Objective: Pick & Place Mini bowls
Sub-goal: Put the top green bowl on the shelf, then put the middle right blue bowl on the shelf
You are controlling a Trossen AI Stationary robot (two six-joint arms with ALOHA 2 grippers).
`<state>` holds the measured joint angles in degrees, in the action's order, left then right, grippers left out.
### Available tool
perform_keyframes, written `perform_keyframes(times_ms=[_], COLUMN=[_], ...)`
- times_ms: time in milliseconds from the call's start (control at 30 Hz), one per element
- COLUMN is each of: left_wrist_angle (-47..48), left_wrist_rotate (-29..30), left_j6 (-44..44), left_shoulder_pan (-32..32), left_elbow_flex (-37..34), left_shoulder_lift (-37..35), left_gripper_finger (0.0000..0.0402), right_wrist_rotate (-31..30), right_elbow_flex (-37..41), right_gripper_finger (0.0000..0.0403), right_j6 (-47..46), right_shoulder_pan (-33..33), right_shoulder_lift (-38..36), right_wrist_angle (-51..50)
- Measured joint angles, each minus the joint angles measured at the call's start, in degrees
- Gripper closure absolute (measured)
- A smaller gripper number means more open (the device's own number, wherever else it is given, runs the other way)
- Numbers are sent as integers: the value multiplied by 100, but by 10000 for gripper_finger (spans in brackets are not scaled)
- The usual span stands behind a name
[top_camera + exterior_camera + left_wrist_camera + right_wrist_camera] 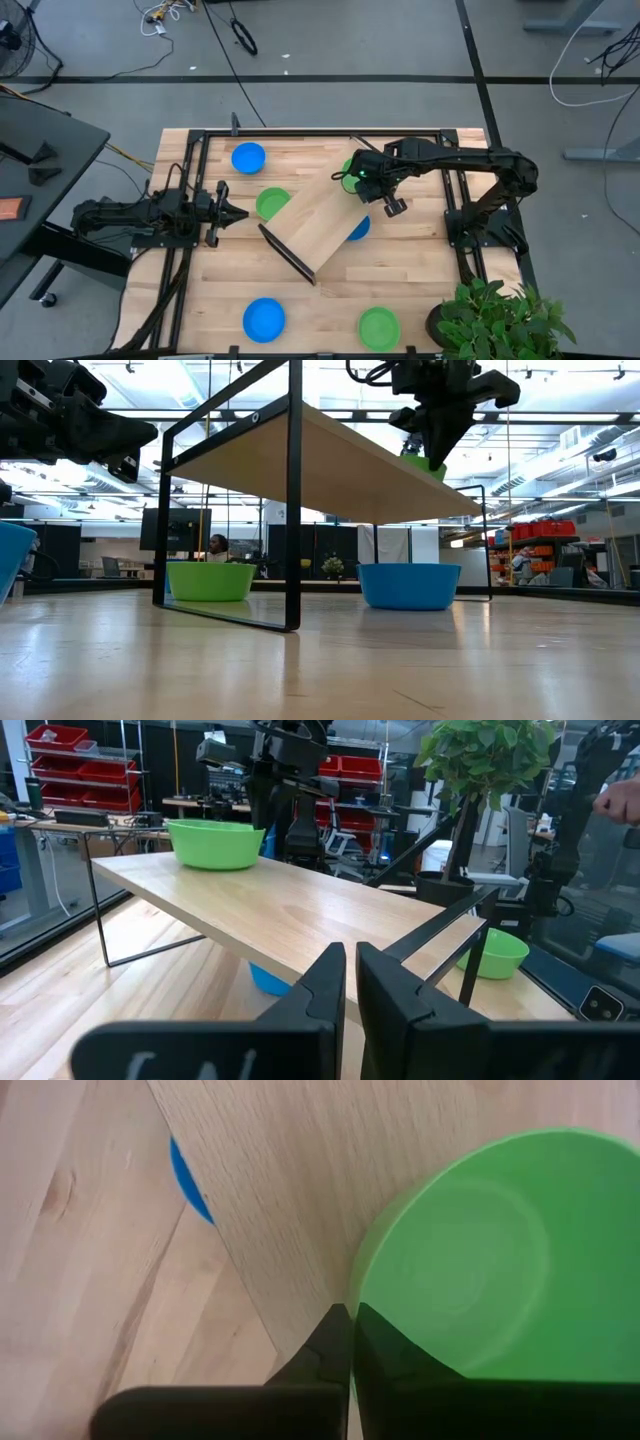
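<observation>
Right pincer (345, 1342) clamped on green mini bowl (500, 1260) rim atop wooden tray (322, 225), 1 o'clock end, probably placing it. Left pincer (350, 982) together, idle at 9 o'clock of bench (420, 280).

A raised pale wooden shelf (322, 225) on thin black legs (293, 500) is standing slantwise mid-table, just ahead of the left arm's tool. A potted plant (495, 318) is sitting at the table's corner, well behind the right arm's tool. Cables (240, 35) are lying on the grey floor
</observation>
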<state>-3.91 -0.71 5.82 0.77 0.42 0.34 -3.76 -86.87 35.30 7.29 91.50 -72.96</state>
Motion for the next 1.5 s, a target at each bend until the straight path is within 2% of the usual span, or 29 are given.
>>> perform_keyframes(times_ms=[200, 633, 867, 1100, 1500], left_wrist_angle=[1, 0, 1, 0, -1], left_wrist_rotate=[0, 0, -2, -2, 0], left_j6=[0, -1, 0, 0, 0], left_shoulder_pan=[1, 1, 0, 1, -2], left_elbow_flex=[-2, -2, -1, -1, -2], left_shoulder_lift=[2, 2, 2, 2, 2], left_gripper_finger=[369, 369, 369, 369, 369], right_wrist_rotate=[12, 34, -350, -393, -365], right_elbow_flex=[2, 7, 7, 5, 4], right_gripper_finger=[390, 308, 281, 271, 270], right_j6=[-105, -213, -338, -534, -784], right_shoulder_pan=[0, 0, 0, -138, -938], right_shoulder_lift=[2, 0, -324, -751, -960], right_wrist_angle=[8, -1, 1, -18, -35])
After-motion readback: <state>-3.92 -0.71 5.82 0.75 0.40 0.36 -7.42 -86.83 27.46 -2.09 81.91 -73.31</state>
